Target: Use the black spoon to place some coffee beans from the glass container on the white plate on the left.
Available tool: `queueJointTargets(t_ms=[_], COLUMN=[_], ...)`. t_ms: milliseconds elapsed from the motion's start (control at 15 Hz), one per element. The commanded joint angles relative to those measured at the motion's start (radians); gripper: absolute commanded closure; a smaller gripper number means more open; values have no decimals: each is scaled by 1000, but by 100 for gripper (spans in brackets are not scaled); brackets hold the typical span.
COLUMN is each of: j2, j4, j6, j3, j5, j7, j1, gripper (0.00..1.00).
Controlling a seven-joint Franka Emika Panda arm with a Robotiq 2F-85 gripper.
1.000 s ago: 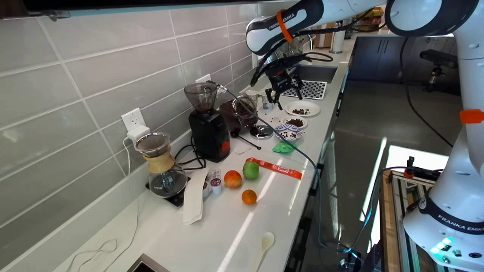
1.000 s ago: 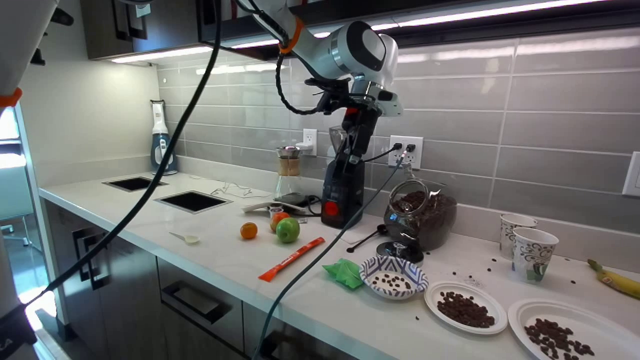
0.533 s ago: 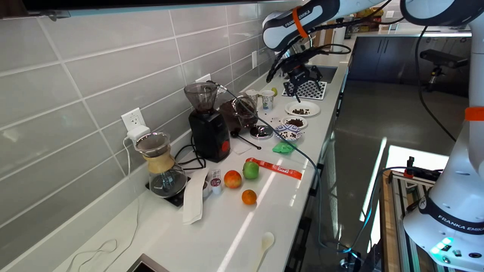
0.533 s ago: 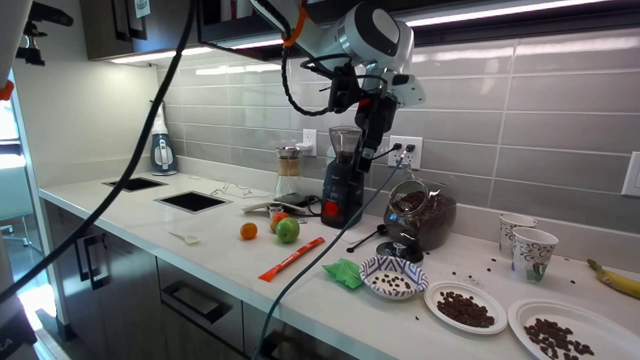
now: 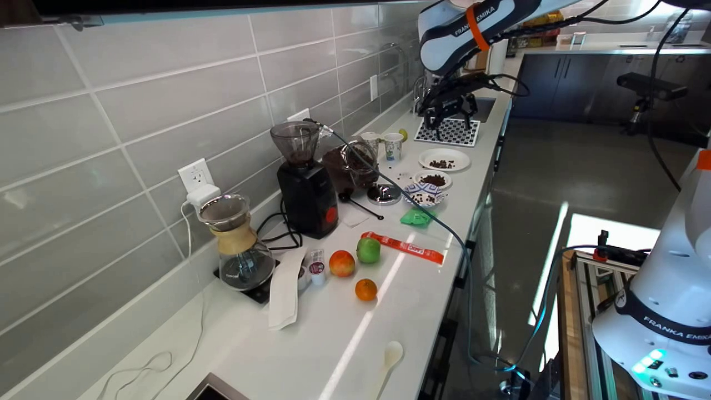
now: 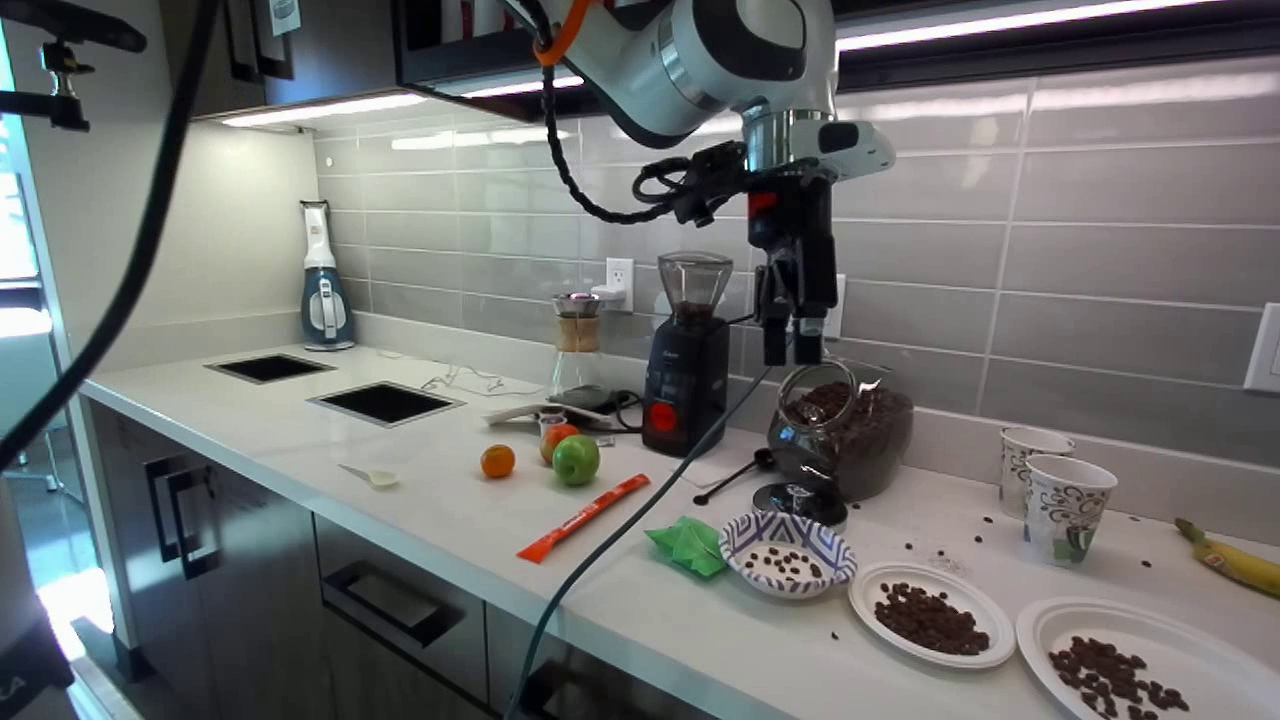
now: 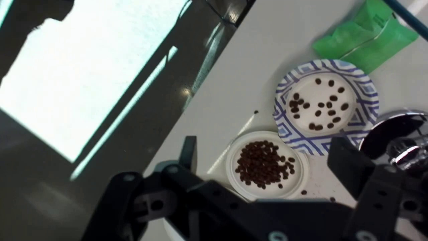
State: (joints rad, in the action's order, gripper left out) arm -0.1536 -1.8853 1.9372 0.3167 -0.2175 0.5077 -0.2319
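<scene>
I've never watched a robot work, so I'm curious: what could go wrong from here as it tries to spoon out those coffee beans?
1. The open tool could snag the blue cable that crosses over the counter.
2. The black spoon is slim and lies close to the glass container, so picking it up might fail or bump the glass.
3. Loose coffee beans dot the counter near the small white plate, so more might spill.
</scene>
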Motion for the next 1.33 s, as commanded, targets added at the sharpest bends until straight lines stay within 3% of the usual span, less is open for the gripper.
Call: queueJointTargets(t_ms=[0, 267, 533, 1067, 1267], j2=[70, 68, 45, 24, 5], j4=[-119, -140, -109, -114, -108], j6=[208, 301, 259, 374, 411], j3=[-2, -5, -9, -2, -13], j5=[57, 167, 301, 168, 191], j7=[-163, -395, -633, -773, -911], j1=[-44, -82, -105, -106, -119], gripper=[0, 0, 0, 0, 0])
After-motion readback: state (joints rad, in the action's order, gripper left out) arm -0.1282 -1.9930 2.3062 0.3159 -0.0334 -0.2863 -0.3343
